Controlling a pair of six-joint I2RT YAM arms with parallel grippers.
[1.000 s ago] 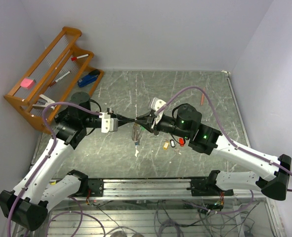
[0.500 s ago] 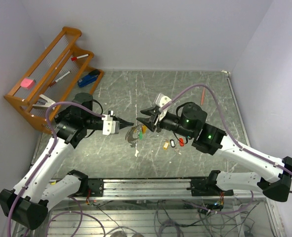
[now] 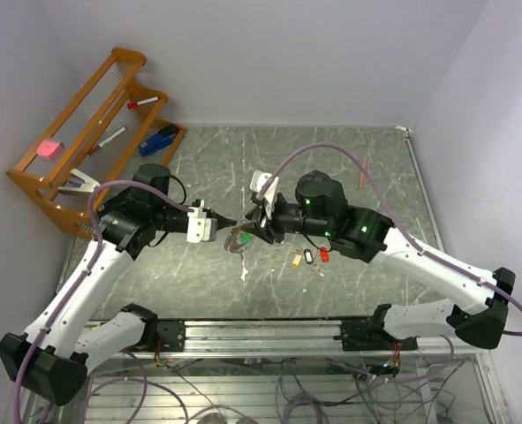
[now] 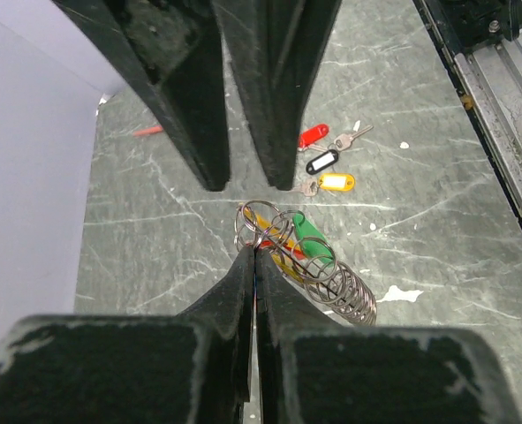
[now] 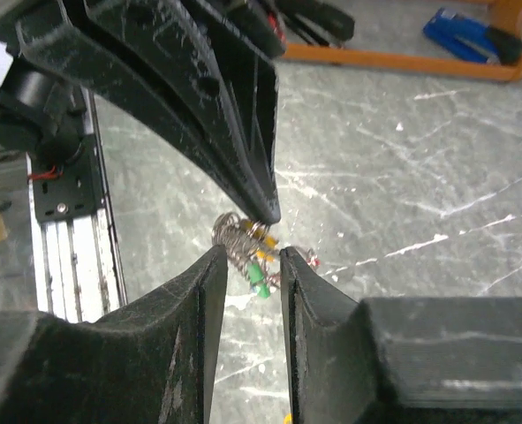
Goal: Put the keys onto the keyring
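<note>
Silvery keyring loops (green tag among them); 3 loose keys beyond.

The tight spot is mid-worktop, where the left tool and right tool face each other almost tip to tip. The keyring and a green-tagged key hang in the small gap between them. The right tool's fingers stand a little apart, leaving only a narrow slot. Three loose keys lie just right of this cluster, under the right arm. A red pen lies farther back. A wooden rack fills the rear left corner. Bare stone stretches behind both arms and along the right side.
</note>
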